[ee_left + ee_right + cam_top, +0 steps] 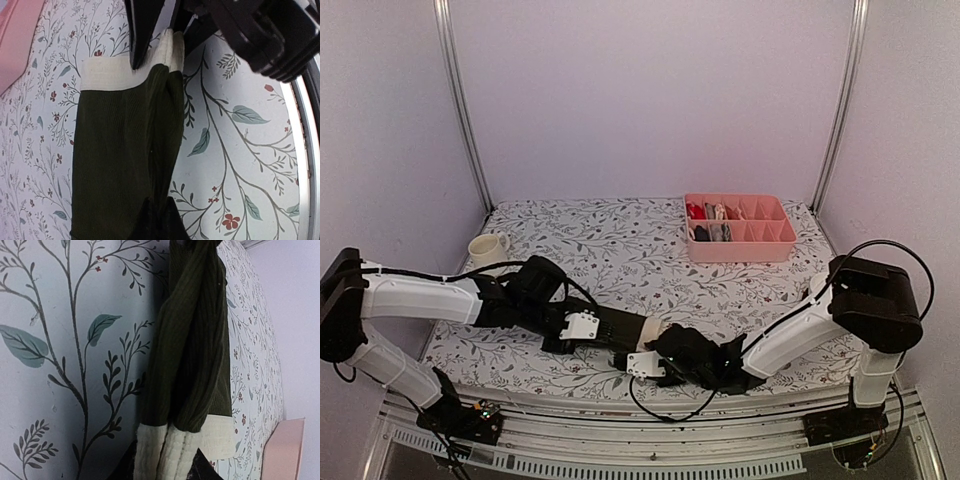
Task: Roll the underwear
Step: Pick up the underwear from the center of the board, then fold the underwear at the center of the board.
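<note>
A dark olive underwear (698, 355) with a whitish waistband lies stretched along the table's near edge, between my two grippers. In the left wrist view the underwear (120, 160) runs up from my left gripper (159, 217), which is shut on its dark end. The waistband (107, 75) at the far end is folded between the dark fingers of my right gripper (172, 37). In the right wrist view that folded waistband (170, 450) sits between the two fingers of my right gripper (167, 469), which are closing on it.
A pink divided tray (738, 243) at the back right holds several small rolled garments, red, whitish and dark. A cream mug (487, 248) stands at the far left. The floral cloth's front edge and a metal rail (650, 440) lie just below the grippers.
</note>
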{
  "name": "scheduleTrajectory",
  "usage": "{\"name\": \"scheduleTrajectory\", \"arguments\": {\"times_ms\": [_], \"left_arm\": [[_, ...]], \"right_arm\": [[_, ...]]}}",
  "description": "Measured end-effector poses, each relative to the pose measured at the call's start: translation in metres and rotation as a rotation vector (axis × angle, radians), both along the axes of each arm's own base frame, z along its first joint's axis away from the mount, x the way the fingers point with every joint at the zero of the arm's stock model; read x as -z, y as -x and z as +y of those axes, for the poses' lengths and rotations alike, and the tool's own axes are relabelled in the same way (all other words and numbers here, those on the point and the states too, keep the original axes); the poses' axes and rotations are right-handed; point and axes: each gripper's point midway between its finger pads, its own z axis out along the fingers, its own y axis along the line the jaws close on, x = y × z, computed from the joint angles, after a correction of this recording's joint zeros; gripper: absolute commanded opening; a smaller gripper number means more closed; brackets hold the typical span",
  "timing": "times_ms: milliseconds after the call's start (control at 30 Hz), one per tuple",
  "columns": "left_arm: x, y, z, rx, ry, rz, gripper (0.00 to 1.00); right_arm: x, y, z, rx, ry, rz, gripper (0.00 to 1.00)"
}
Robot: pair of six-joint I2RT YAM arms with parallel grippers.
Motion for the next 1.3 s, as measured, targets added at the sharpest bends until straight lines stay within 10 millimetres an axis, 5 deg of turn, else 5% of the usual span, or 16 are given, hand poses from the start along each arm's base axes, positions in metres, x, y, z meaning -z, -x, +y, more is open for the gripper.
{"name": "scheduleTrajectory", "arguments": {"times_ms": [200, 800, 1300], "left_arm": [[-0.005, 0.004, 0.002, 0.018, 0.004, -0.003, 0.00], [-0.003, 0.015, 0.014, 0.081, -0.065, 0.006, 0.03], [-0.012, -0.009, -0.002, 0.063, -0.063, -0.042, 0.04]], "right_arm": [[0.004, 0.000, 0.000, 0.003, -0.012, 0.142, 0.04], [-0.018, 0.017, 0.012, 0.037, -0.097, 0.703, 0.04], [0.004, 0.022, -0.003, 0.097, -0.086, 0.985, 0.03]]}}
